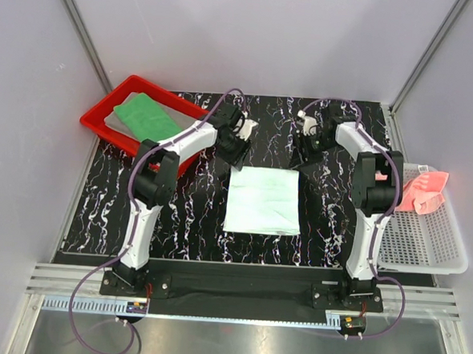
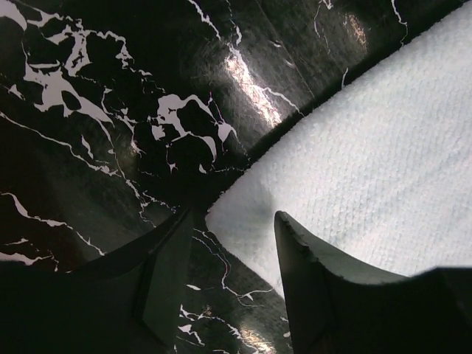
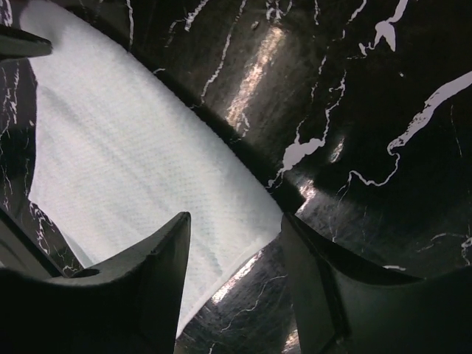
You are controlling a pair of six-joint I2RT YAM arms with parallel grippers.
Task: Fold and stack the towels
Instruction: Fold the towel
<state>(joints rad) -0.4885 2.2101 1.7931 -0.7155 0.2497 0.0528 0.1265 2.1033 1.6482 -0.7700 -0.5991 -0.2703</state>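
A white towel (image 1: 263, 200) lies flat as a folded rectangle on the black marbled table (image 1: 194, 214). My left gripper (image 1: 236, 149) hovers at its far left corner, jaws open. In the left wrist view that corner of the white towel (image 2: 369, 147) lies loose on the table between the spread fingers of the left gripper (image 2: 234, 217). My right gripper (image 1: 302, 151) stands open at the far right corner. The right wrist view has the white towel (image 3: 133, 147) lying free between the fingers of the right gripper (image 3: 236, 220). A green towel (image 1: 148, 117) rests on a grey towel (image 1: 114, 120). A pink towel (image 1: 422, 191) lies crumpled at the right.
The red tray (image 1: 95, 127) holding the green and grey towels sits at the back left, close to the left arm. A white mesh basket (image 1: 421, 236) with the pink towel stands past the table's right edge. Grey walls close in the back and sides.
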